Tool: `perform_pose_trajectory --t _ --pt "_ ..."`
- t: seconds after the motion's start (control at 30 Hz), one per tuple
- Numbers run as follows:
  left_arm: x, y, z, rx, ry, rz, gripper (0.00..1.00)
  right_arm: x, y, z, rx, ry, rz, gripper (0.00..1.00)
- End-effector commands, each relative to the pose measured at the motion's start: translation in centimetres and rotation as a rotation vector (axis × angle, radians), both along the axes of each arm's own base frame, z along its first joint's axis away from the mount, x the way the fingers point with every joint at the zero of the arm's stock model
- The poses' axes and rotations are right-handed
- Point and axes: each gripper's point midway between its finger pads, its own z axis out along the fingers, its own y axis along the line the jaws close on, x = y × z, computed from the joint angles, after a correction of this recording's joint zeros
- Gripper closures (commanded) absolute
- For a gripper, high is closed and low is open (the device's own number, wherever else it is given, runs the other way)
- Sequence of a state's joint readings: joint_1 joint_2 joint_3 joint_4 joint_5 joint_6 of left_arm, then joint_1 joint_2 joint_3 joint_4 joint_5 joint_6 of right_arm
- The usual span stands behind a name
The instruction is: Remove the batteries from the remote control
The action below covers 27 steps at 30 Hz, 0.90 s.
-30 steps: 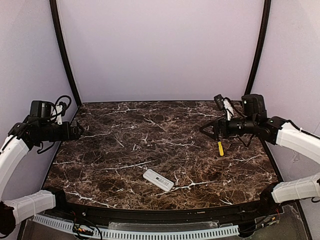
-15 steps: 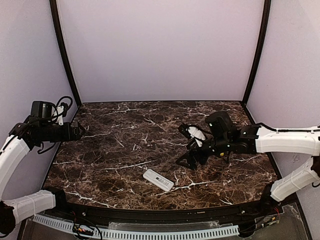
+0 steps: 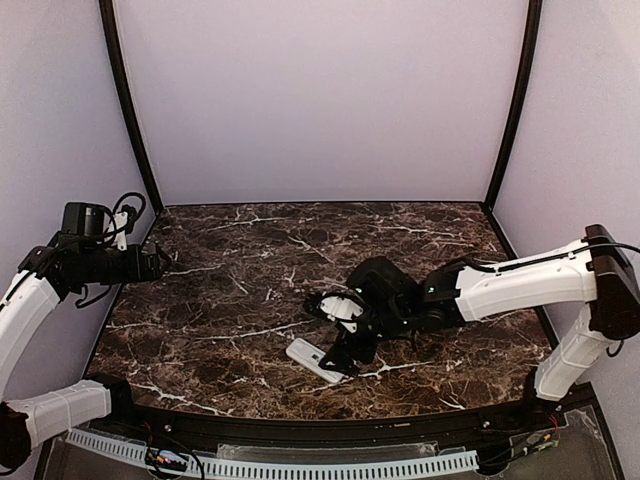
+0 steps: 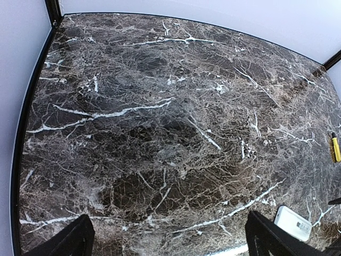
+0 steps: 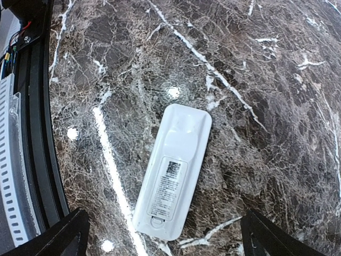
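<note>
Right gripper [image 3: 338, 352] is hovering, jaws wide, over the remote control [image 3: 304, 352], which is lying toward 6 o'clock on the marble table [image 3: 230, 300]. The right wrist view is showing its whole label side; overhead, the gripper is hiding half. Left gripper [image 3: 160, 262] is hanging at 9 o'clock, jaws wide. Only the left wrist view is catching a yellow stick [image 4: 335, 149] at 3 o'clock.

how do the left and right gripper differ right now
The left gripper hangs by the table's left edge with bare marble below it. The right gripper reaches out near the front edge, with the remote control below it. Both are open and hold nothing.
</note>
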<state>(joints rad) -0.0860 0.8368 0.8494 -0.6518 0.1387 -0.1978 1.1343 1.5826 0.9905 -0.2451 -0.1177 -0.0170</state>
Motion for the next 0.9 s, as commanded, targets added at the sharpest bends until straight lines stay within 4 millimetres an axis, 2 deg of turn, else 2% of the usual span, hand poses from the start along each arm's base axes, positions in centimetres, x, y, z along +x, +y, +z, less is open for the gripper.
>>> perform_pose_trajectory --t 0.0,0.3,0.67,0.87 --pt "-0.1 0.0 -0.4 -0.003 0.006 0.002 0.0 -0.4 1.4 -0.9 -0.044 -0.029 -0.008 0.01" --pt "-0.1 0.2 -0.4 0.0 0.005 0.01 0.0 -0.4 2.4 -3.8 -0.126 -0.056 -0.06 0.01" --pt "-0.1 0.1 -0.5 0.0 0.009 0.009 0.0 0.1 1.4 -6.9 -0.214 -0.073 -0.113 0.02" --pt "-0.1 0.2 -0.4 0.001 0.006 0.011 0.0 -0.1 1.2 -8.2 -0.247 -0.071 -0.11 0.09"
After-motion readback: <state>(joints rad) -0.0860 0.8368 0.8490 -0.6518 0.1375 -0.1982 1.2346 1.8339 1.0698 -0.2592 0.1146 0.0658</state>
